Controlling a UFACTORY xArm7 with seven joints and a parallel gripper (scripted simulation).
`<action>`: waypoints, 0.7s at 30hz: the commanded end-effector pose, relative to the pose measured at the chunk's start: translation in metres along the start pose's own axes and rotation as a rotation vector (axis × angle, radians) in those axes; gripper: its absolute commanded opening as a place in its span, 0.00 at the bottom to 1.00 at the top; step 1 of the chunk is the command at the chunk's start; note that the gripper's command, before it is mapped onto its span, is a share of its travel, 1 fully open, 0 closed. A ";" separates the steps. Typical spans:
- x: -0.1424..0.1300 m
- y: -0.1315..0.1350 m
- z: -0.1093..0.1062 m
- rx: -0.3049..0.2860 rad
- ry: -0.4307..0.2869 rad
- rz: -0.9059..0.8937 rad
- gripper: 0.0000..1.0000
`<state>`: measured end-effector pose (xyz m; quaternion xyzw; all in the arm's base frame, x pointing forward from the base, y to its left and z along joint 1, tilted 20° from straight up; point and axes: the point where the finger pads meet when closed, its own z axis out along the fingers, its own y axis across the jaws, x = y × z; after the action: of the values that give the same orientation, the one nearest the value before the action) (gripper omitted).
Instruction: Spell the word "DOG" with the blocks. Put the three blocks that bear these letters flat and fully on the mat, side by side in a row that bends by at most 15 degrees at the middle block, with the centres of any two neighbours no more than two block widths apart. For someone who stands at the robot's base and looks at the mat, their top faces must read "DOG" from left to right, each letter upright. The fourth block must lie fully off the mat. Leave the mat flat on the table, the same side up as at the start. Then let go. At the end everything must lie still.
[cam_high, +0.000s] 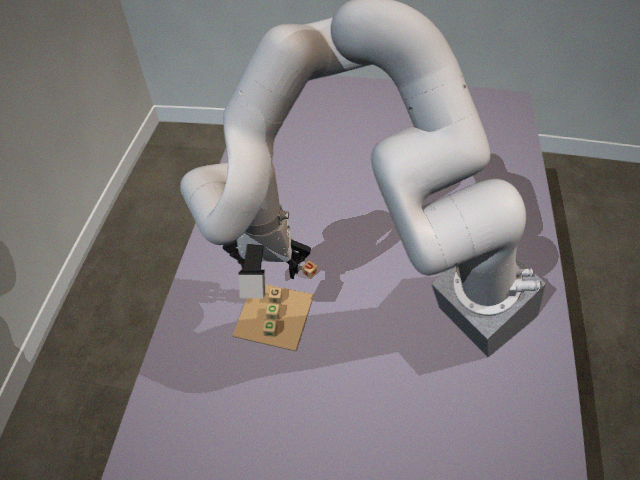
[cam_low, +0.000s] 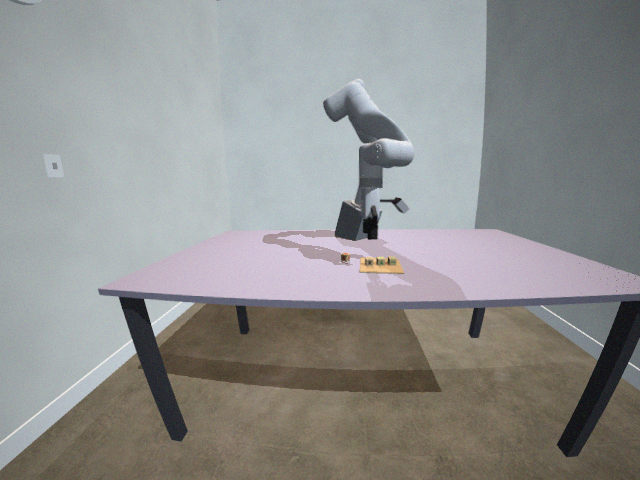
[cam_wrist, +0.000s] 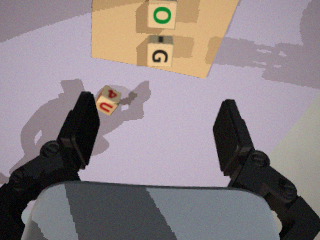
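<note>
Blocks: D block (cam_high: 268, 326), O block (cam_high: 272, 310) and G block (cam_high: 276, 292) lie flat in a close, straight row on the mat (cam_high: 292, 330), lower centre-left of the top view; in the wrist view they run down from the upper centre.
Fourth block: the U block (cam_high: 309, 268) sits on the bench (cam_high: 361, 403) just beyond the mat's upper right corner, fully off it and tilted askew.
Mat: tan, flat on the bench, all three lettered blocks inside its edges; G is nearest the upper edge.
Jaws: spread wide and holding nothing; the gripper (cam_wrist: 156, 136) hangs above bare bench beyond G and U, away from the mat, touching neither.
Handling: the blocks look like small rigid wooden cubes, light and not fragile, smooth enough to slide or turn if nudged. Best taken from above on two opposite side faces, squarely, so the letter stays upright.
Progress: the word looks spelled and released; judged from here, little remains but leaving things to settle.
Risk: a low sweep could knock U or clip G.
</note>
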<state>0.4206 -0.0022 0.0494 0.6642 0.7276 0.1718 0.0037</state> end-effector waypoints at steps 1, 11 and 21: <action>0.000 0.001 -0.005 -0.002 -0.001 0.000 1.00; 0.000 0.001 -0.035 -0.002 -0.001 0.000 1.00; 0.000 0.001 -0.078 -0.002 -0.001 0.000 1.00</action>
<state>0.4052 -0.0190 0.1130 0.6644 0.7275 0.1713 0.0045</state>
